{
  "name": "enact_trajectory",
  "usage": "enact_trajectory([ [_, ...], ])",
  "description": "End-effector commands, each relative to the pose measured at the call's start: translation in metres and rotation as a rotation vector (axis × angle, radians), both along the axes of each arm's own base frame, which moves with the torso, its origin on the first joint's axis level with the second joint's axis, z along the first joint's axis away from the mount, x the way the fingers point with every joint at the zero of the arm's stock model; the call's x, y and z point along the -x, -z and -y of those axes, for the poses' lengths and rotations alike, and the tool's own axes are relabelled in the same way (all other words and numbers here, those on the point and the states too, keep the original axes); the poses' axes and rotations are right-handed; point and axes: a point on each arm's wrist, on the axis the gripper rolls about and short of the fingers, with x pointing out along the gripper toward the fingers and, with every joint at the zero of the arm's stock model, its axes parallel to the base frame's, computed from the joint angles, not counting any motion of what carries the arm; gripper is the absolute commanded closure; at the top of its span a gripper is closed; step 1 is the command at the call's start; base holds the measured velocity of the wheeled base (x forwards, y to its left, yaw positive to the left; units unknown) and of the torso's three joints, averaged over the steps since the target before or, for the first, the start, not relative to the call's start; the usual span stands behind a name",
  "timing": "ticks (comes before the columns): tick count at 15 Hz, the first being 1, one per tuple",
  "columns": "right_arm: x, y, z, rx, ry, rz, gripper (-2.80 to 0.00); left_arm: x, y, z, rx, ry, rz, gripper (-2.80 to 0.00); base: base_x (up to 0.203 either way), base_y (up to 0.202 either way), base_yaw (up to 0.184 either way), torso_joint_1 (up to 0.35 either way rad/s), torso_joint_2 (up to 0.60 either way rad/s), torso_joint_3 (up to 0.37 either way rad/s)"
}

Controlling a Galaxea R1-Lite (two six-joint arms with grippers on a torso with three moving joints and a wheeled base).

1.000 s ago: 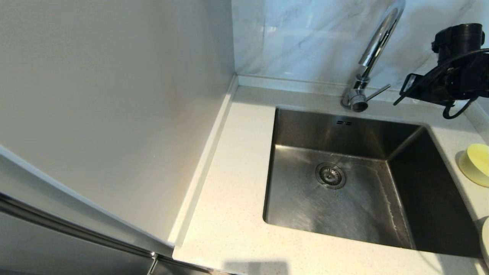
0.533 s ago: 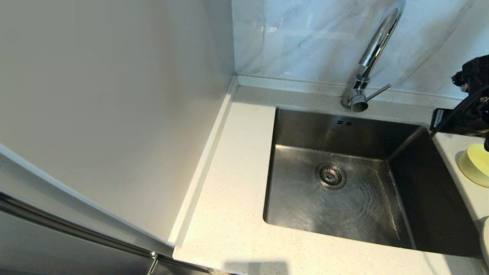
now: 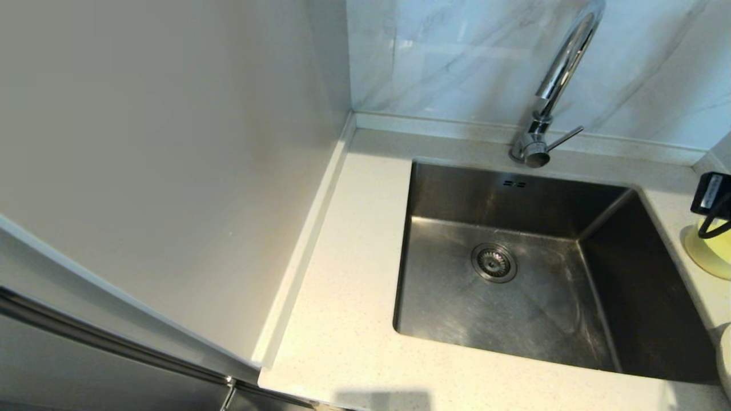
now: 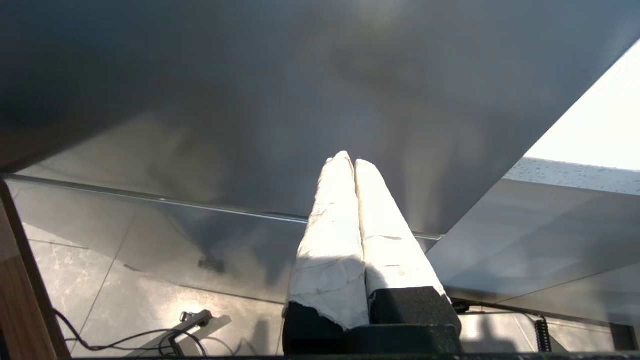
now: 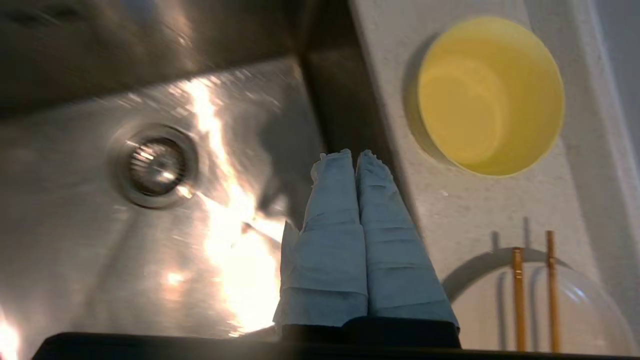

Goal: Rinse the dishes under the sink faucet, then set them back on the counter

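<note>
The right end effector (image 5: 356,156), fingers pressed together and holding nothing, hovers beside the bowl (image 5: 490,95); it probably should spread them before descending over its rim.

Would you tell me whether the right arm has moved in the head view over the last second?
Yes. It has drawn away from the faucet toward the robot's right and down; only a bit now shows above the yellow bowl. The right gripper is shut.

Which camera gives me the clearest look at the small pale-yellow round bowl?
Right wrist view: the whole small pale-yellow round bowl shows, open side up. Head view catches only part at the edge, behind black hardware. Left wrist view shows none.
</note>
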Motion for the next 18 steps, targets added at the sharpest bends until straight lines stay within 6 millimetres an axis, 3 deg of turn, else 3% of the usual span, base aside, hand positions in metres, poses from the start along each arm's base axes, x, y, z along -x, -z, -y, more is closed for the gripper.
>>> enact_trajectory([
  [1, 0.036, -0.022, -0.01, -0.008, -0.016, 0.131, 0.0, 0.0, 0.0, 0.0, 0.0, 0.0, 0.0, 0.0, 0.0, 0.0, 0.0, 0.0, 0.0, 0.0],
  [4, 0.096, -0.022, -0.021, -0.028, -0.019, 0.28, 0.0, 0.0, 0.0, 0.0, 0.0, -0.001, 0.0, 0.0, 0.0, 0.0, 0.0, 0.0, 0.0, 0.0],
  [8, 0.179, -0.001, -0.035, 0.087, -0.121, 0.411, 0.0, 0.0, 0.0, 0.0, 0.0, 0.0, 0.0, 0.0, 0.0, 0.0, 0.0, 0.0, 0.0, 0.0],
  [10, 0.21, 0.018, -0.041, 0.156, -0.193, 0.433, 0.0, 0.0, 0.0, 0.0, 0.0, 0.0, 0.0, 0.0, 0.0, 0.0, 0.0, 0.0, 0.0, 0.0],
  [15, 0.262, 0.074, -0.047, 0.252, -0.288, 0.451, 0.0, 0.0, 0.0, 0.0, 0.0, 0.0, 0.0, 0.0, 0.0, 0.0, 0.0, 0.0, 0.0, 0.0],
  [18, 0.272, 0.115, -0.045, 0.261, -0.249, 0.345, 0.0, 0.0, 0.0, 0.0, 0.0, 0.0, 0.0, 0.0, 0.0, 0.0, 0.0, 0.0, 0.0, 0.0],
])
